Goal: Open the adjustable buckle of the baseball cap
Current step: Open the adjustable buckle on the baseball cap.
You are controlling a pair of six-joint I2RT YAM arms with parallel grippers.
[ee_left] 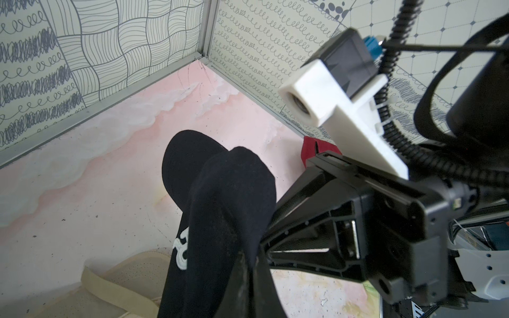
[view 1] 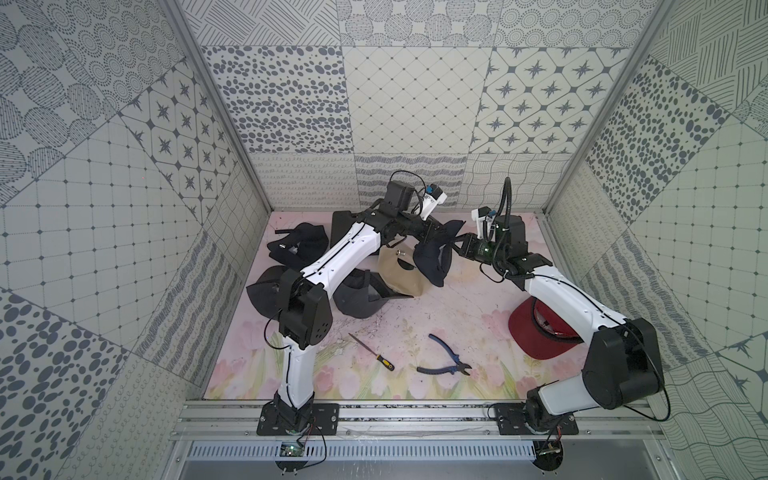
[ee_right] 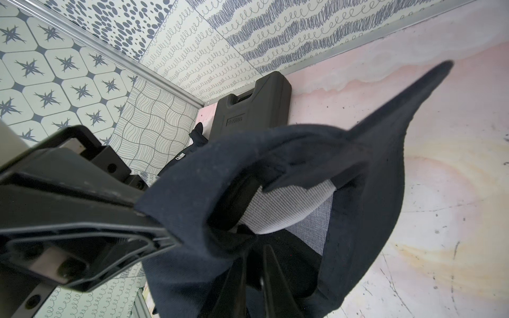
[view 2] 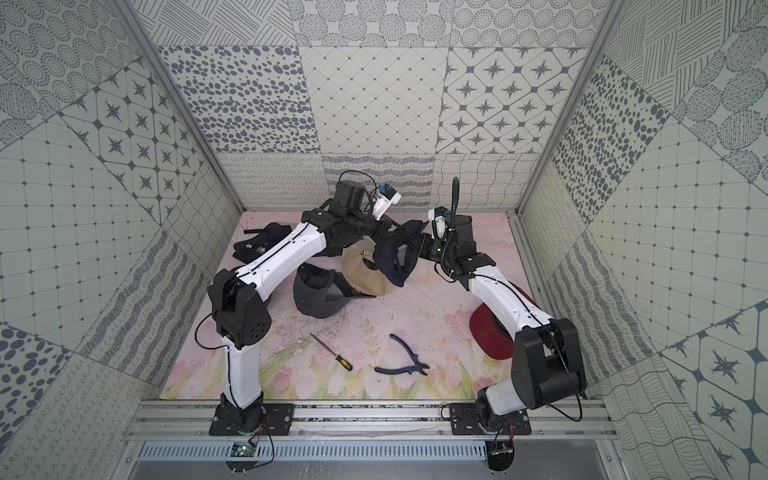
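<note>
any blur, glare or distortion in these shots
In both top views everything is sharp and evenly lit; in the left wrist view the right arm's white camera mount blurs close to the lens while the navy baseball cap is crisp; in the right wrist view the right gripper is soft and the wall rail curves; no harsh glare.
</note>
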